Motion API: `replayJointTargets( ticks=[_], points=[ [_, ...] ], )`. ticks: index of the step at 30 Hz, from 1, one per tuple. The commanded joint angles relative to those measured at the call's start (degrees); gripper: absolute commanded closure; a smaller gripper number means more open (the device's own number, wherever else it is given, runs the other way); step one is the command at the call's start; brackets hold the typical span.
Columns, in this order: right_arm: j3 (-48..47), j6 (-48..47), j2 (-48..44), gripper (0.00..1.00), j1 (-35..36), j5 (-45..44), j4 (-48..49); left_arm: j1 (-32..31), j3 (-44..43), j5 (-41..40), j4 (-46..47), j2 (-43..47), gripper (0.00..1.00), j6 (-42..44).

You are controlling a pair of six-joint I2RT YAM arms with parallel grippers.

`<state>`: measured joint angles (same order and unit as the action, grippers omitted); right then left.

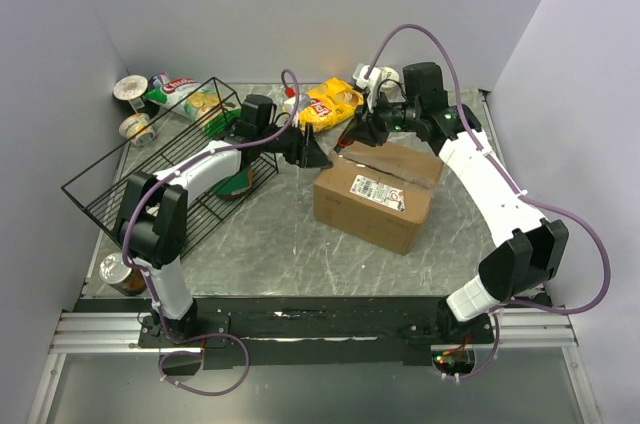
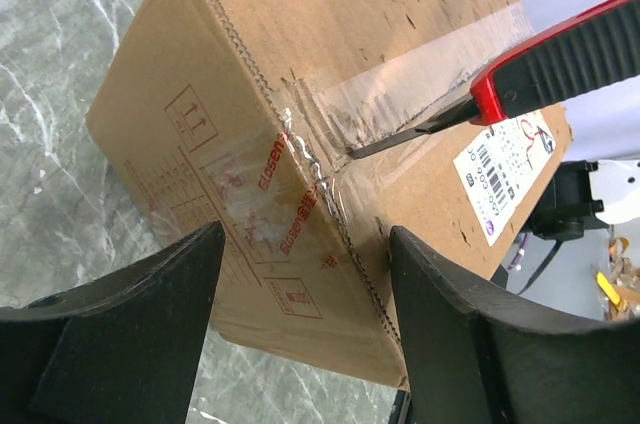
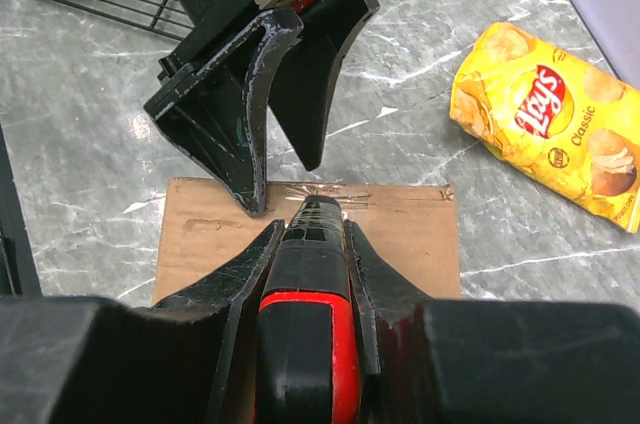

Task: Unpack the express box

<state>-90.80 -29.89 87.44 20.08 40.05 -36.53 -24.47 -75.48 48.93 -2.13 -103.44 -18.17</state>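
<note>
Grey marbled tabletop (image 1: 300,249) fills my overhead view, boxed in by pale walls on three sides. Sitting just right of centre is the express box (image 1: 372,202), a brown corrugated carton turned at an angle, with its white shipping label (image 1: 378,189) facing up. My right gripper (image 3: 312,231) reaches in from the upper right and is clamped around the handle of a red-and-black utility knife (image 3: 305,344), one finger pressed to each side. In the left wrist view the knife's blade (image 2: 400,139) lies against the clear tape (image 2: 430,59) that runs along the box's top seam, close to where the tape folds over the edge. My left gripper (image 1: 312,152) hovers at the upper left end of the box with its fingers spread wide and nothing between them. From the right wrist camera one of its fingertips sits right at the box's far edge, but I cannot tell whether it touches the cardboard. A black wire basket (image 1: 150,184) takes up the left side of the overhead frame, well apart from the box. A yellow Lay's chip bag (image 3: 550,114) lies flat on the table beyond the box, at upper centre of the overhead frame.
</note>
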Motion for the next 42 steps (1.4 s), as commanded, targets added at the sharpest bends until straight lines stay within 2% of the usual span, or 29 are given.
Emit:
replayJointTargets(
  ticks=[1, 18, 33, 38, 42],
  points=[
    [0.6, -1.0, -3.4, 1.0, -1.9, -2.9, -4.8, 0.4, 1.8, -12.0, -7.4, -3.0, 0.3, 5.2],
    [3.4, -1.9, -6.3, 1.0, -3.0, -2.5, -6.7, 0.3, 2.0, -13.8, -7.7, -3.6, 0.32, 5.0],
    [4.8, 1.9, -8.9, 1.0, -4.2, -4.0, -7.3, 0.2, 1.6, -14.9, -8.2, -4.3, 0.32, 5.3],
    [12.7, 6.0, -14.3, 1.0, -3.9, -7.0, -0.9, 0.2, 1.0, -14.9, -8.2, -4.9, 0.33, 5.3],
    [13.0, 5.8, -14.8, 1.0, -4.0, -7.3, -2.5, 0.2, 0.8, -14.8, -8.2, -5.2, 0.33, 5.2]
  ],
)
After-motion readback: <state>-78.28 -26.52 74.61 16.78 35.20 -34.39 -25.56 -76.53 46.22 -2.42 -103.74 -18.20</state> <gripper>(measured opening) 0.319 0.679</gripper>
